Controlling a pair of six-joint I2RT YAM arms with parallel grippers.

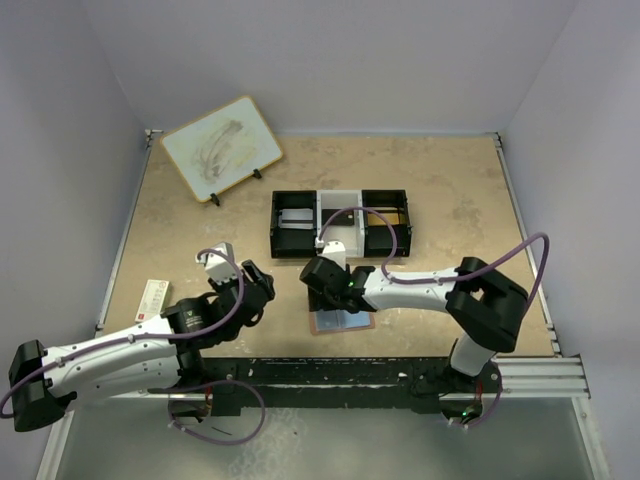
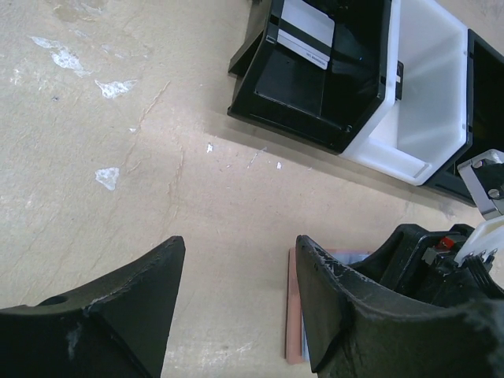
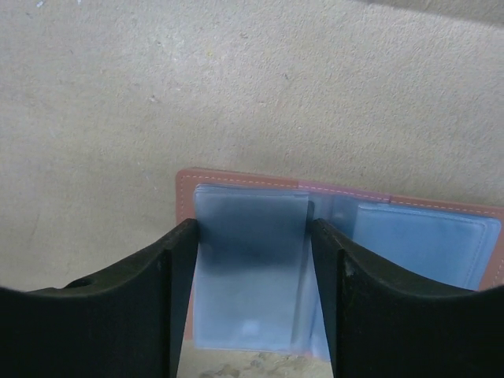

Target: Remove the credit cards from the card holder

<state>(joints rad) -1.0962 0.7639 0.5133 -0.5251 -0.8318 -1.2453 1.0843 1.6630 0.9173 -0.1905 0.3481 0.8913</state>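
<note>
The card holder (image 1: 345, 323) lies open on the table, reddish-brown rim (image 3: 236, 177) up, with grey-blue sleeves inside. A grey-blue credit card (image 3: 252, 260) fills the left sleeve and another (image 3: 417, 236) the right one. My right gripper (image 3: 253, 228) is open and low over the holder, its jaws standing on either side of the left card; in the top view it (image 1: 330, 295) covers the holder's far part. My left gripper (image 2: 240, 244) is open and empty over bare table, just left of the holder's edge (image 2: 295, 315).
A black-white-black tray (image 1: 340, 222) stands behind the holder; a pale card with a dark stripe (image 2: 303, 35) lies in its left compartment. A white-and-tan board (image 1: 222, 148) leans at the back left. A small white label (image 1: 152, 298) lies at the left edge.
</note>
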